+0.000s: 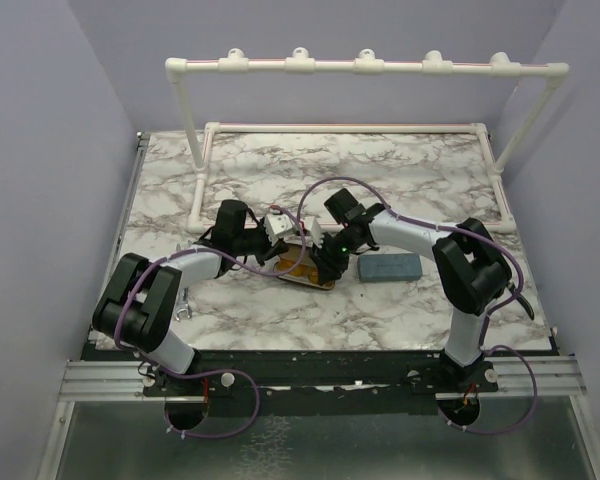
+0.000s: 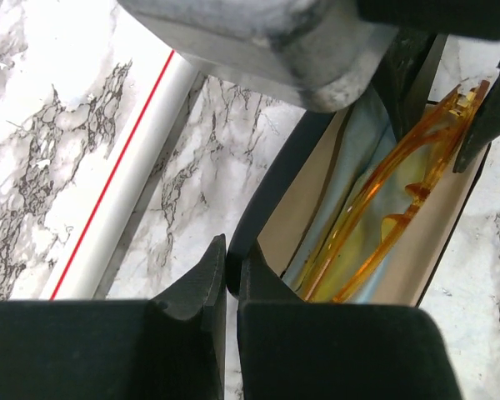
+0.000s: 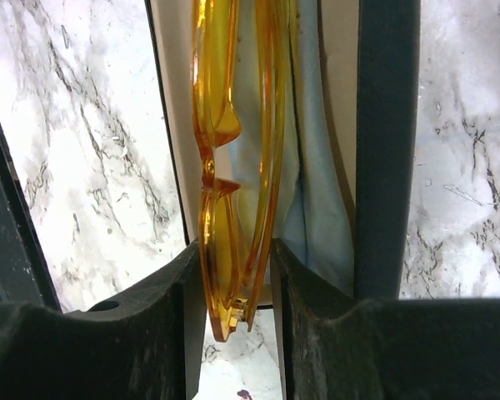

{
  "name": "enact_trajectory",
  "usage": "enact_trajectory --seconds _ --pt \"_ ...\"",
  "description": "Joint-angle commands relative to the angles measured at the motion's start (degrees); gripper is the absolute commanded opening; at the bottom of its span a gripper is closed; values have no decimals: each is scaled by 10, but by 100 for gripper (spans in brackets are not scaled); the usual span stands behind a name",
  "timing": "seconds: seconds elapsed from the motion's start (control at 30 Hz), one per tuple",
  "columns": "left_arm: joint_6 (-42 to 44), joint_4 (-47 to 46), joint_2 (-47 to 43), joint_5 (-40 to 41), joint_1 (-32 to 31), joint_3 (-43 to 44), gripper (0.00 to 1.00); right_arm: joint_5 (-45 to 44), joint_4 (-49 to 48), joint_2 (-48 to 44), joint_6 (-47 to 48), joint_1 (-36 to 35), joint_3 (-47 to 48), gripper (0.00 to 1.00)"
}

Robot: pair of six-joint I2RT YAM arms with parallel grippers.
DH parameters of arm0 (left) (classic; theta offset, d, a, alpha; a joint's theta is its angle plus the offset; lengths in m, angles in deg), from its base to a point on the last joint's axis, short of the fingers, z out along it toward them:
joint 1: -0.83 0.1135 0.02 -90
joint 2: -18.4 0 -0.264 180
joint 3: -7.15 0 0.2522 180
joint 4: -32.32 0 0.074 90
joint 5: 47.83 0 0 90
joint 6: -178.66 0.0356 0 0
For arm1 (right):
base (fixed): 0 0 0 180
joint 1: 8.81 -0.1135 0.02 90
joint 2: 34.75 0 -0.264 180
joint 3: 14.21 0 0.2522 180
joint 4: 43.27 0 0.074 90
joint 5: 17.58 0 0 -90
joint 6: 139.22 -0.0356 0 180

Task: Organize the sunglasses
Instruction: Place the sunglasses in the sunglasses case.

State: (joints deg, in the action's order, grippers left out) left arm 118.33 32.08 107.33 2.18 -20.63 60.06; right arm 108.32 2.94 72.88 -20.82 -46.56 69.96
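The yellow-orange sunglasses (image 3: 233, 167) are folded and stand on edge in an open black case (image 2: 271, 187) lined with beige and a light blue cloth (image 3: 317, 192). My right gripper (image 3: 233, 287) is part open around their near end, one finger on each side. My left gripper (image 2: 231, 271) is shut on the case's black rim. In the top view both grippers meet over the case (image 1: 305, 275) at mid-table, the left gripper (image 1: 275, 250) beside the right gripper (image 1: 325, 262). The sunglasses also show in the left wrist view (image 2: 392, 208). The dark wire-frame pair is out of view.
A grey-blue rectangular case (image 1: 390, 268) lies shut just right of the black case. A white pipe frame (image 1: 198, 160) stands along the back and sides of the marble table (image 1: 400, 180); its base pipe with a red line (image 2: 125, 192) runs behind the case.
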Motion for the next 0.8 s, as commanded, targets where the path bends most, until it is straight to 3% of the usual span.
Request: enact_trajectory --seconds 0.0,0.13,0.37,0.6,0.77 --pt "11 -51 -18 -8 -5 -12 0 -5 -33 -22 -20 0 12 43" --pt "19 -51 -20 -15 -5 -13 0 -31 -44 -40 -28 1 4 50" --pt "20 -50 -19 -17 -5 -13 0 -78 -78 -78 -48 1 -4 50" --pt "16 -24 -20 -17 -5 -6 0 -82 -178 -153 -40 -37 -88 50" --pt "23 9 -18 -3 -5 6 0 -103 -312 -235 -59 -61 -198 50"
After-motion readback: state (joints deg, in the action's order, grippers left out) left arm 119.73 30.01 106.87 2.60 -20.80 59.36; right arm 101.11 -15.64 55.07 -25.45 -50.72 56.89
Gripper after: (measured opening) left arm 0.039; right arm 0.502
